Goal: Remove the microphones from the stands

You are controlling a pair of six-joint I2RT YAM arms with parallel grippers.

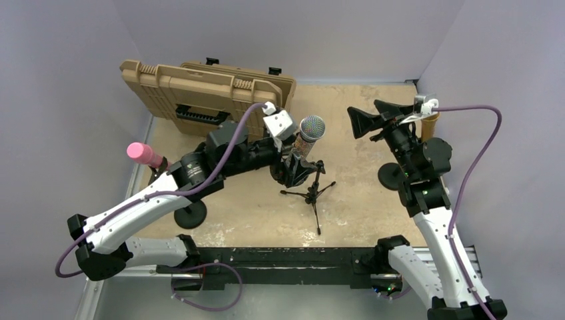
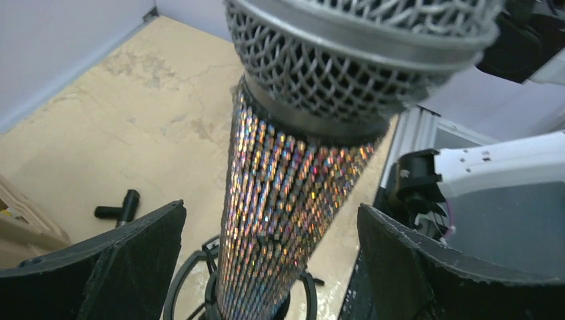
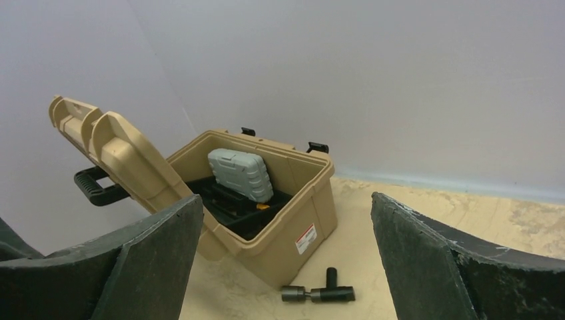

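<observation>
The whole table [image 1: 360, 200] is taken in from above, looked down on from behind its near edge. The microphone [image 2: 286, 200] is framed at close range from the left wrist. The tan case [image 3: 266, 250], shared with the overhead view, is faced from the right wrist.

Microphone [image 2: 288, 193] head cropped at top edge; stand [image 1: 312, 194] clip hidden behind left gripper [image 1: 295, 165]

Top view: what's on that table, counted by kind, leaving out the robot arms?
Microphones: 2, sparkly microphone, pink microphone
Tripod stand: 1
Round black bases: 2
Tan case: 1
Total: 6; the orange object behind the right claw is too hidden to name.
</observation>
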